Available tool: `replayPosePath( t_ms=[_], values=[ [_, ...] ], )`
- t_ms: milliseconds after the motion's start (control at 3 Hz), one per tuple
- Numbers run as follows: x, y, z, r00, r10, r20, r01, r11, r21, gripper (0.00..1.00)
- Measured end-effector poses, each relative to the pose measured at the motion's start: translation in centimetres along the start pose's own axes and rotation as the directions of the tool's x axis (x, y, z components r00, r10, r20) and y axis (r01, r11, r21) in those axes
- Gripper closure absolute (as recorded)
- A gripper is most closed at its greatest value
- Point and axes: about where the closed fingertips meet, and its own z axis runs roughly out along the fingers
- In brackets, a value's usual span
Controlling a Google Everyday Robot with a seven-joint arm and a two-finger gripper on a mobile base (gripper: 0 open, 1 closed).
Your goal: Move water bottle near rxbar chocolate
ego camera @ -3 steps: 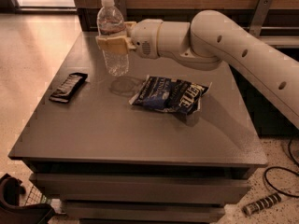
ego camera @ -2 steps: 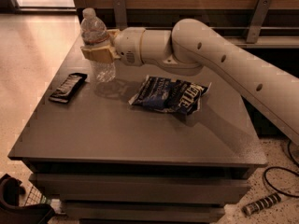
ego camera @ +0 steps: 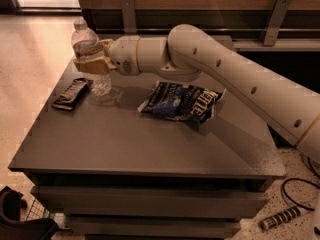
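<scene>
1. We see the tool [ego camera: 91, 65] clamped around the middle of the water bottle [ego camera: 86, 43], which stands upright near the desk's [ego camera: 150, 149] far-left corner, just beside the rxbar chocolate [ego camera: 71, 94].
2. We judge one risk: letting go before the base sits flat could topple the bottle onto the bar or over the left edge.
3. We count one bottle, one bar, one snack bag [ego camera: 180, 101].

I see my claw [ego camera: 91, 64], matt tan plastic at upper left, clamped on the clear ribbed plastic water bottle [ego camera: 85, 43]; the table [ego camera: 125, 144] is smooth matt grey.
</scene>
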Motion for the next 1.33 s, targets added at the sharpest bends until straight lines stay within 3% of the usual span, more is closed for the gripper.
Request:
replayPosePath(
  t_ms=[333, 667, 1000, 1333],
  values=[
    [2.56, -0.37, 1.45, 0.992, 0.123, -0.025, -0.124, 0.991, -0.049, 1.0],
    [2.58, -0.37, 1.46, 0.992, 0.124, -0.026, -0.125, 0.9909, -0.049, 1.0],
    [2.53, -0.31, 1.54, 0.992, 0.124, -0.026, -0.125, 0.9908, -0.051, 0.85],
    [2.37, -0.32, 1.53, 0.992, 0.124, -0.026, -0.125, 0.9908, -0.051, 0.62]
  ],
)
